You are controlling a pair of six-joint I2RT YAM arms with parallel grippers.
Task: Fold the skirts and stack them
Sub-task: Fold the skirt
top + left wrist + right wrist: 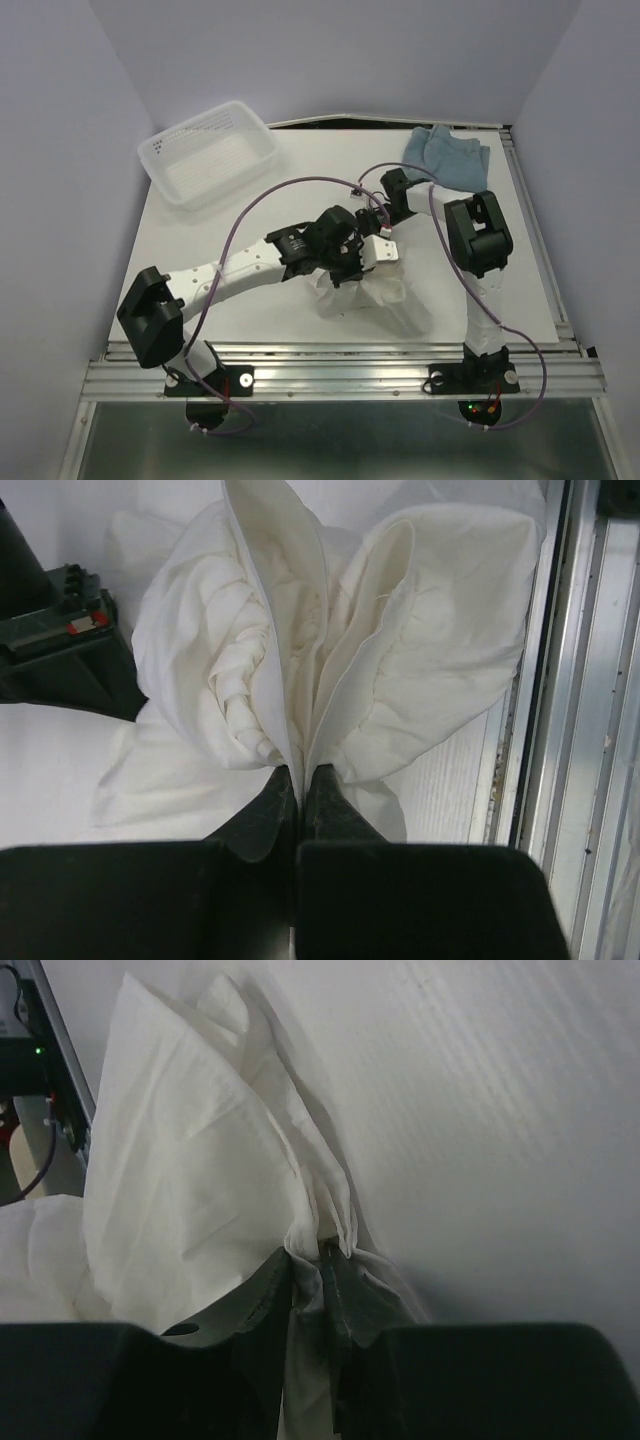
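The white ruffled skirt (pixel 385 300) is bunched at the near middle of the table, lifted by my left gripper. My left gripper (pixel 345 268) is shut on a fold of it; in the left wrist view the cloth (pixel 300 650) fans out from the closed fingertips (pixel 300 772). My right gripper (pixel 383 243) is shut on another edge of it; in the right wrist view the cloth (pixel 200 1180) hangs between the fingers (pixel 318 1260). The blue-grey skirt (pixel 448 152) lies folded at the far right of the table.
A white mesh basket (pixel 208 152) stands at the far left. The table's metal rail (pixel 340 375) runs along the near edge, close to the white skirt. The two arms cross close together over the middle of the table.
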